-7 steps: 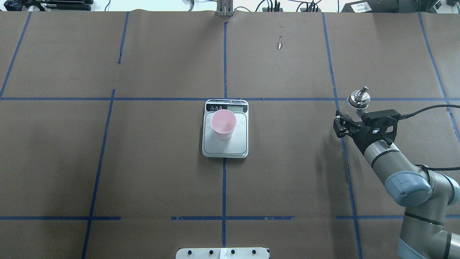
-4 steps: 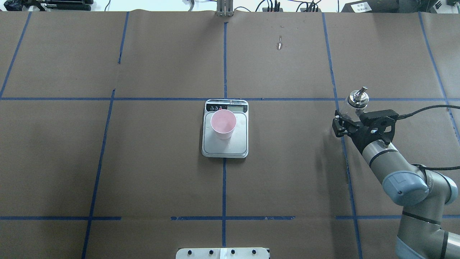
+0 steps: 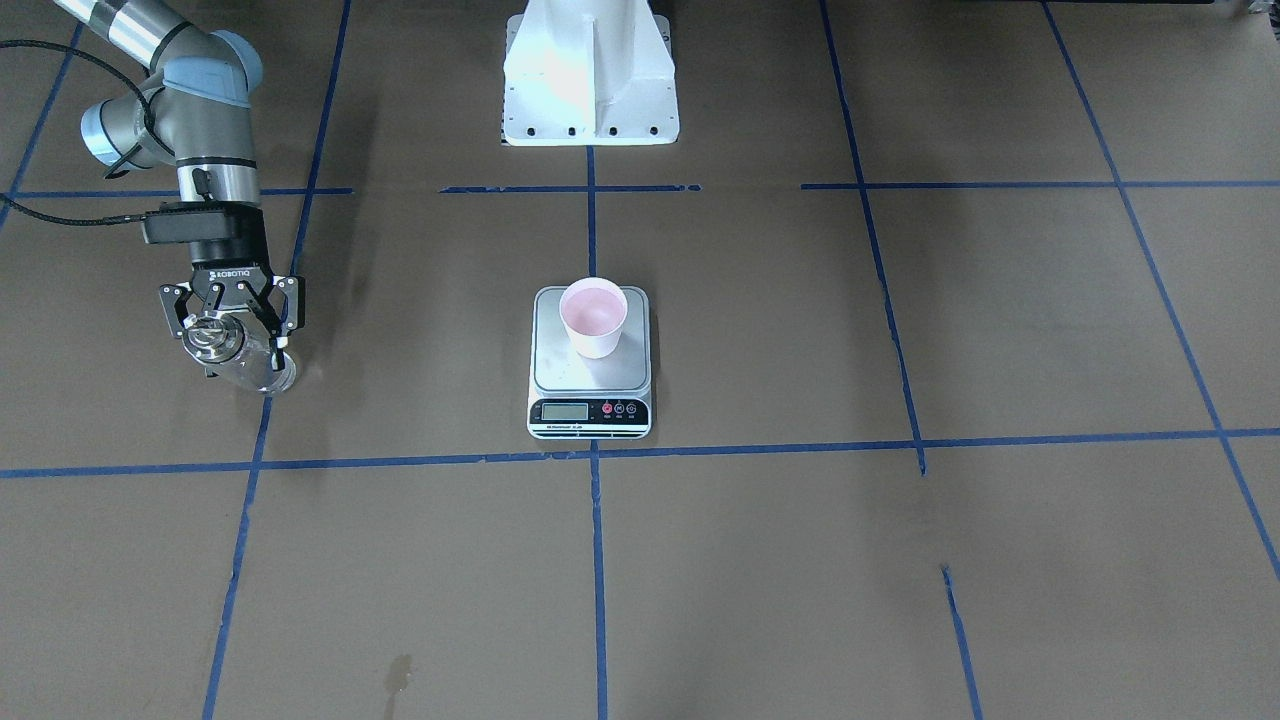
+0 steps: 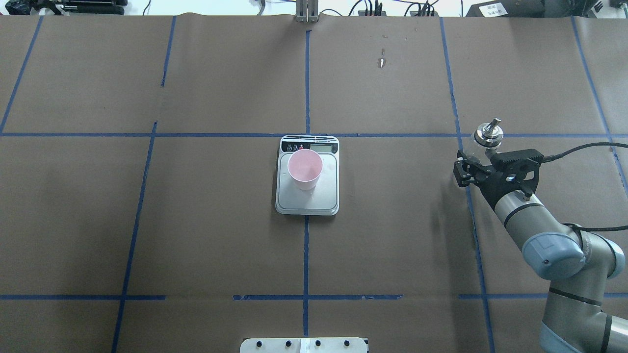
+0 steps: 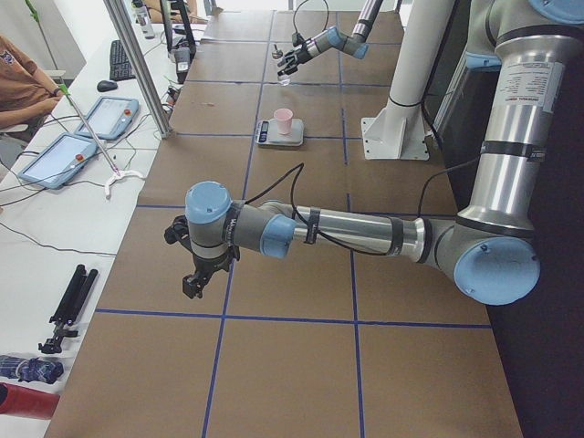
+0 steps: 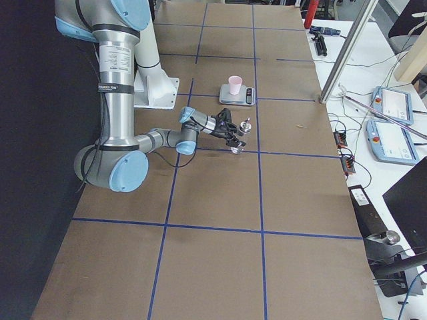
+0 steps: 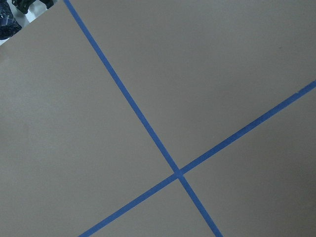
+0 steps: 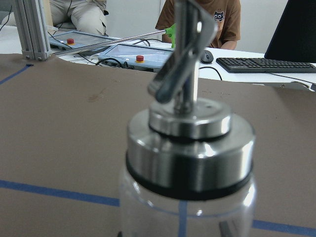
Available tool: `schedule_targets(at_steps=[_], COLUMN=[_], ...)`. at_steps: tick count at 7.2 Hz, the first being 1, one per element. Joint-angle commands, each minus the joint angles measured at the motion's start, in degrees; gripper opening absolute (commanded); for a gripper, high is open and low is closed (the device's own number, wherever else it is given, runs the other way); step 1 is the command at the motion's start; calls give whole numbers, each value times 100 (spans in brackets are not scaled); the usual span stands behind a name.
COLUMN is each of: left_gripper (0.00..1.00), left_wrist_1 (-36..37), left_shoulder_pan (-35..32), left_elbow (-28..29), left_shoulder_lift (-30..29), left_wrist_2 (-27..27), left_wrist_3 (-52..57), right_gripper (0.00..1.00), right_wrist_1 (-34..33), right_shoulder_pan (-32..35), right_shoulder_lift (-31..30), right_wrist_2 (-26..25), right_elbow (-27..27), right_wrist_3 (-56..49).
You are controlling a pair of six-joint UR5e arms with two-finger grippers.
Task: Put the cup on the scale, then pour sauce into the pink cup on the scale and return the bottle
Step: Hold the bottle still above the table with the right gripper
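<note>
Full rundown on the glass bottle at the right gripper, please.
A small clear glass cylindrical bottle with a shiny metal pourer cap, angled spout and black collar. Upright, on the robot's right, over a blue tape line. The right gripper holds its glass body; whether its base touches the brown paper is unclear.

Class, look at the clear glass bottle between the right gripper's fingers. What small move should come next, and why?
Probably open the right gripper and release the clear glass bottle: it stands upright, seemingly resting on the brown paper, well away from the flat steel scale where the pale pink cup already sits. Whether pouring is done is unclear.
</note>
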Motion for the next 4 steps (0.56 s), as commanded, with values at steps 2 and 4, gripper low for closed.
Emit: schedule_targets(at_steps=[2, 4], left_gripper=[100, 100], left_wrist_1=[0, 0], left_shoulder_pan=[0, 0], left_elbow=[-12, -3], left_shoulder_lift=[1, 1], left_wrist_2=[0, -9], left_wrist_3=[0, 0], right_gripper=[26, 36], right_wrist_1=[0, 0], right_shoulder_pan=[26, 44], right_shoulder_lift=[-1, -1], right_wrist_2=[59, 86], right_elbow=[39, 48], right_wrist_3=[-46, -46])
